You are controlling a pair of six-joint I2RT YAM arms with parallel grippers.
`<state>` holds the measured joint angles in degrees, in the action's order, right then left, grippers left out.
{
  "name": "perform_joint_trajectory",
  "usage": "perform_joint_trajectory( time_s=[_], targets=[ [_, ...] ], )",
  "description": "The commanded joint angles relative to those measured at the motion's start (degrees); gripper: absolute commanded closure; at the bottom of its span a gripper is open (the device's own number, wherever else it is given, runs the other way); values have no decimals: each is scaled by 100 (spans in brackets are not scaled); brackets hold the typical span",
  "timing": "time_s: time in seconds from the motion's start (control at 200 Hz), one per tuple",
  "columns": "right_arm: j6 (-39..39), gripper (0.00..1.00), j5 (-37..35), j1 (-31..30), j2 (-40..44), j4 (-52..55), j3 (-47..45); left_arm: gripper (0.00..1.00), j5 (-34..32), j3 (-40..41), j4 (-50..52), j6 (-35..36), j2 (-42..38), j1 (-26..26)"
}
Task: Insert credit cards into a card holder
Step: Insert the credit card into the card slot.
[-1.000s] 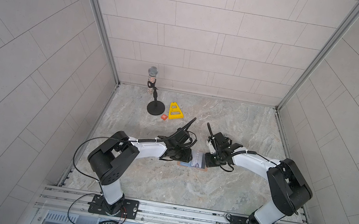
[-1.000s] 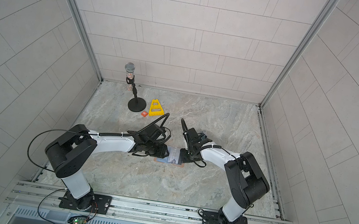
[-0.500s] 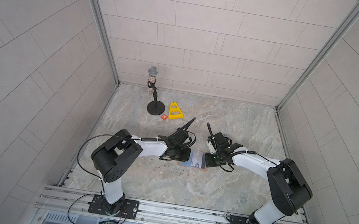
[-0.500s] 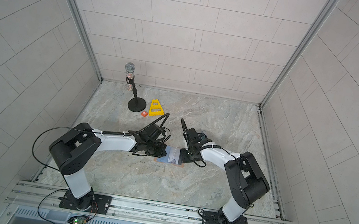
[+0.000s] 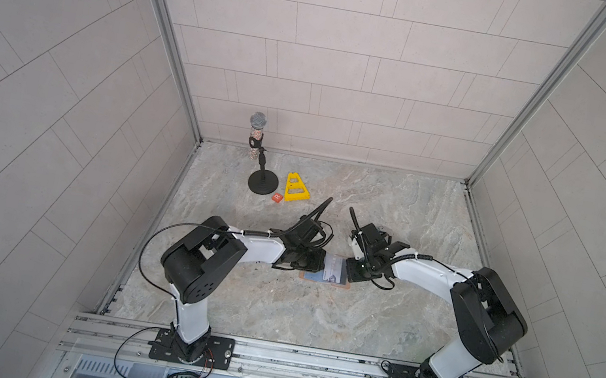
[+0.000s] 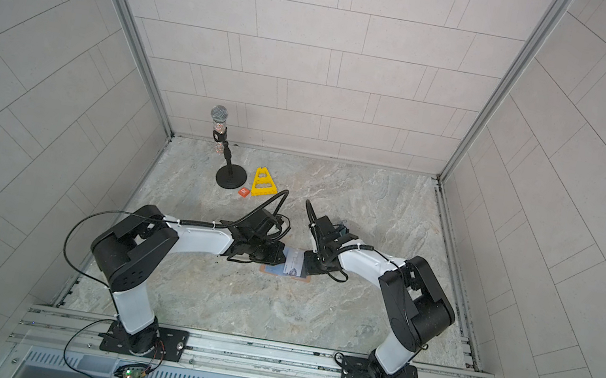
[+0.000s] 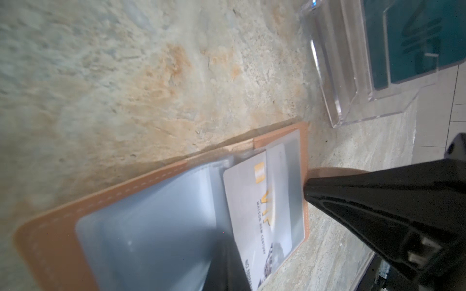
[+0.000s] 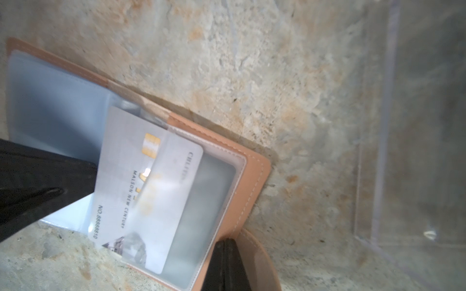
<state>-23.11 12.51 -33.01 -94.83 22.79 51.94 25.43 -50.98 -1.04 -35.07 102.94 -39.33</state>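
Left gripper (image 5: 319, 262): jaws closed, low over the open card holder (image 5: 323, 282), tip touching the outer long edge of a pale card (image 8: 141, 189). Whether that edge is pinched or merely touched cannot be told.

Right gripper (image 5: 349, 271): jaws closed, tip down at the opposite edge of the holder, just beside the strap tab (image 8: 262, 257), which curls up next to it.

The holder lies flat and open on the stone-patterned table (image 5: 312, 324), between the two arms, clear pockets facing up. The pale card sits slightly askew, roughly half under the clear pocket (image 8: 209, 201) on the right gripper's side, the rest lying bare across the fold.

A clear plastic stand (image 7: 353, 83) is near the holder but apart from it, with teal cards (image 7: 416, 37) upright inside.

Toward the back wall, well apart from the holder: a microphone on a round base (image 5: 262, 183), a yellow triangular piece (image 5: 295, 188) and a small orange tile (image 5: 277, 197).
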Motion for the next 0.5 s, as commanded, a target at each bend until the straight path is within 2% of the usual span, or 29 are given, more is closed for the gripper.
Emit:
perform_joint_trajectory(
  time_s=[0.0, 0.495],
  targets=[
    [26, 100, -101, -65, -201, 23, -150, 100, -87, 47, 204, -24, 285, -4],
    [9, 100, -101, -65, -162, 12, -167, 100, 190, -53, -63, -145, 514, -78]
  ],
)
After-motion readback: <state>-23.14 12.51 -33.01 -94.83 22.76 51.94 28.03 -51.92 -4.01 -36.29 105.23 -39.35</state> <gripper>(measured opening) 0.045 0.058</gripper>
